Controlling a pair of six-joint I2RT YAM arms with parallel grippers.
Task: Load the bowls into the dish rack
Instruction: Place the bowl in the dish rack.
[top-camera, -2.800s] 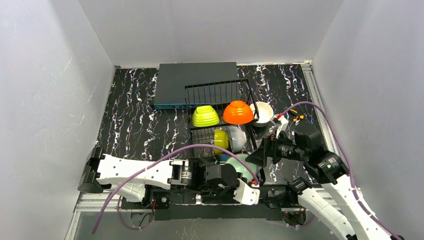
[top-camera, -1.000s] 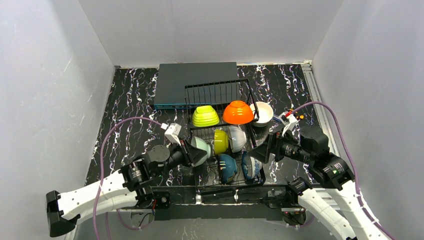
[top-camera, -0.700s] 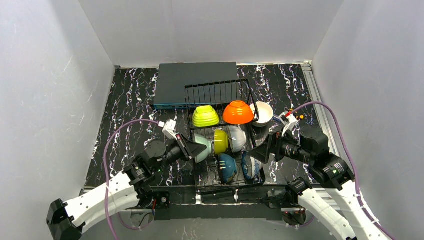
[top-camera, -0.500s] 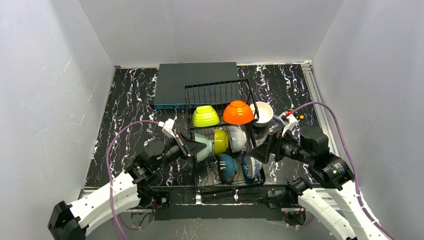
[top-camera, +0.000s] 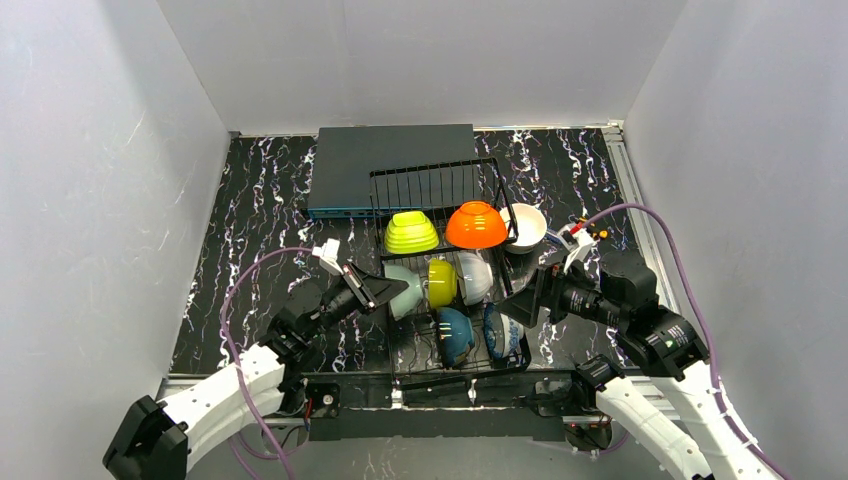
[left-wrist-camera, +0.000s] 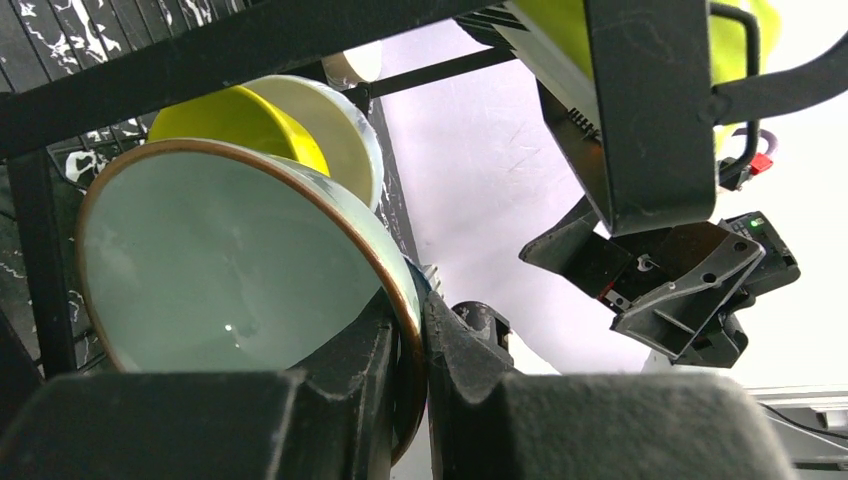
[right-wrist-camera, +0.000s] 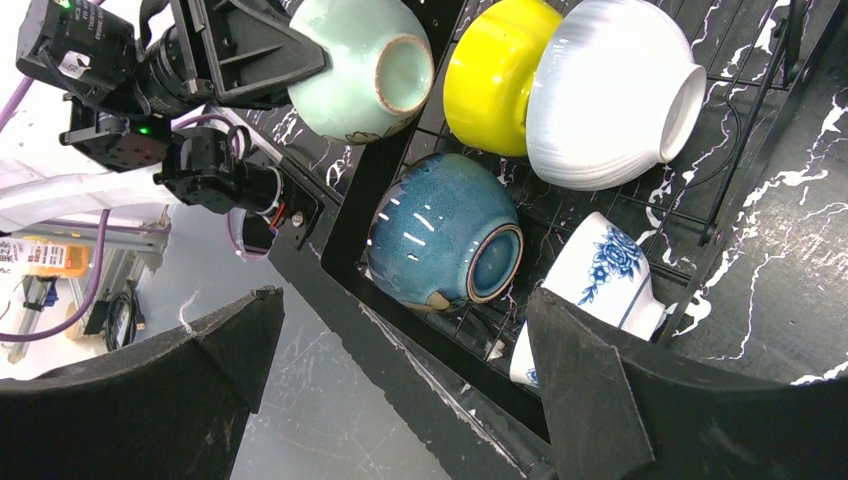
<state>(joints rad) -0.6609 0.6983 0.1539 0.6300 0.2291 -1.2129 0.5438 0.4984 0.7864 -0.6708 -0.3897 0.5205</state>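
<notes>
The black wire dish rack (top-camera: 428, 186) holds lime green (top-camera: 411, 232), orange (top-camera: 476, 225), yellow (top-camera: 441, 281), white ribbed (top-camera: 474, 277), teal (top-camera: 455, 335) and blue-white patterned (top-camera: 503, 333) bowls. A white bowl (top-camera: 528, 227) sits at its right side. My left gripper (top-camera: 386, 291) is shut on the rim of the mint bowl (top-camera: 405, 293) at the rack's left edge, beside the yellow bowl. In the left wrist view the fingers pinch the mint bowl (left-wrist-camera: 230, 270) at its rim (left-wrist-camera: 420, 340). My right gripper (top-camera: 520, 304) is open and empty over the rack's front right (right-wrist-camera: 400, 305).
A flat dark grey box (top-camera: 390, 160) lies behind the rack. The right wrist view shows the rack's front frame (right-wrist-camera: 340, 225), the mint bowl (right-wrist-camera: 360, 70), yellow bowl (right-wrist-camera: 495, 75), white ribbed bowl (right-wrist-camera: 610, 95), teal bowl (right-wrist-camera: 440, 230) and patterned bowl (right-wrist-camera: 595, 290). White walls enclose the black marbled table (top-camera: 260, 220).
My left arm swung from the rack's front to its left side with the mint bowl, then eased it against the yellow bowl. The right gripper barely moved.
</notes>
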